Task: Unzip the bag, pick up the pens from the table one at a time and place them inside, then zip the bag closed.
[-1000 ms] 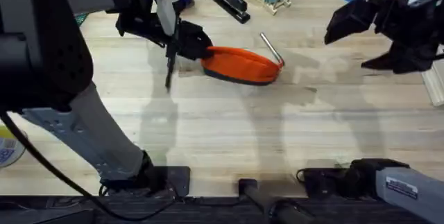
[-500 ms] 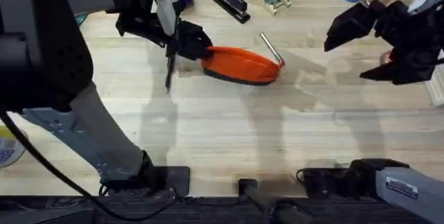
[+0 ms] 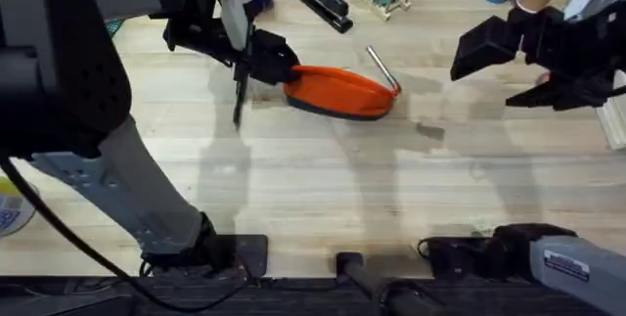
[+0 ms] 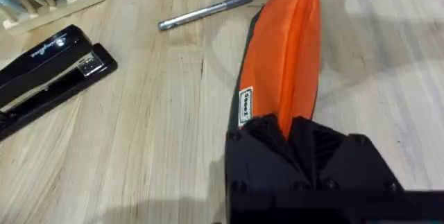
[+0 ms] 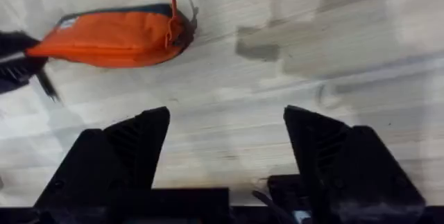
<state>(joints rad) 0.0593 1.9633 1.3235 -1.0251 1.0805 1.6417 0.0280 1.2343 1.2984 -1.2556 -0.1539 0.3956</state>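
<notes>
Left end effector (image 3: 276, 65) is clamped on the near end of the orange pencil pouch (image 3: 340, 91), holding that end off the table (image 3: 313, 179) (in the left wrist view the fabric bunches right between the black fingers). My right end effector (image 3: 509, 57) hangs well off to the right with its fingers spread wide and nothing in them.

What matters for the next move, as I judge it: the pouch's long axis runs away from the left end effector toward the right arm, so the free far end faces the right arm, which would have to come across to work the zip. The silvery pen with the red end (image 3: 382, 68) lies just behind that far end; the black stapler (image 3: 238, 96) lies on the table beside the left end effector.

I cannot make out the zip pull, nor whether the zip is open at all.
</notes>
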